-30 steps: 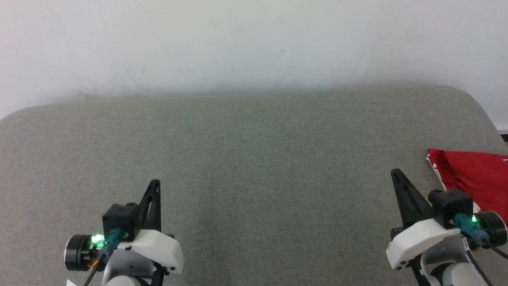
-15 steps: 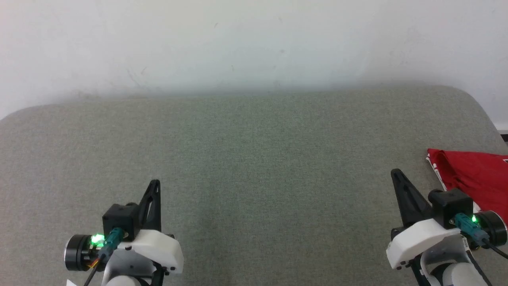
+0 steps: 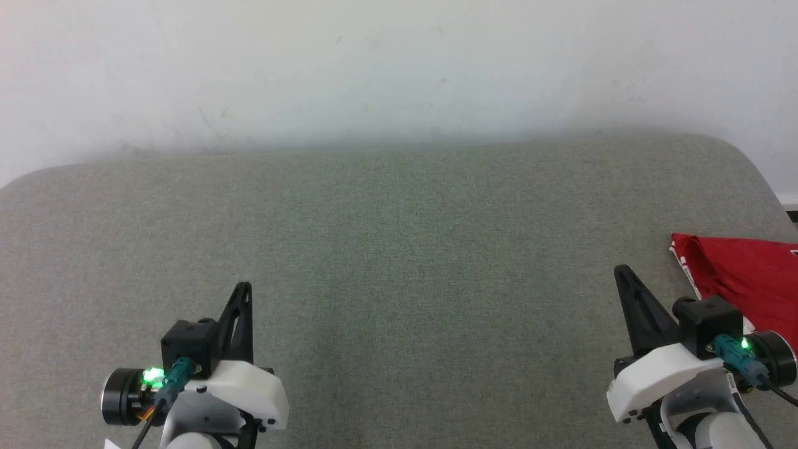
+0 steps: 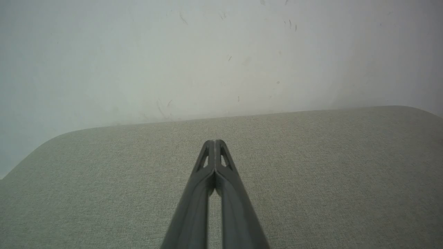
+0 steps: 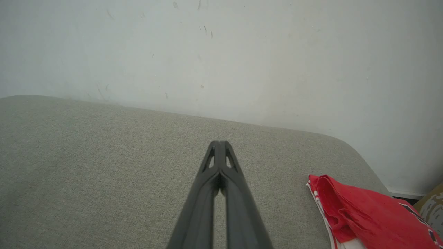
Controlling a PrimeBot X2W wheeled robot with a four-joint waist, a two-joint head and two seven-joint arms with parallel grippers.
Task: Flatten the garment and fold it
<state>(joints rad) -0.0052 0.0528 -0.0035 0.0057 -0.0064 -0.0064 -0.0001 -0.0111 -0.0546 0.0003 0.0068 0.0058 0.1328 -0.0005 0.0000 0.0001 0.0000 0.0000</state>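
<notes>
The garment point(image 3: 745, 274) lies folded at the right edge of the grey surface point(image 3: 399, 249), just beside the right fingers point(image 3: 631, 298) and well apart from the left fingers point(image 3: 242, 307). Most of it runs out of the head view, so its full lie is hard to judge. The right wrist view shows rolled red folds and a white striped edge. The job looks done. Both arms should stay at rest, as the garment is already folded and set aside. Both pairs of fingers are pressed shut, tips together, holding and touching nothing.
</notes>
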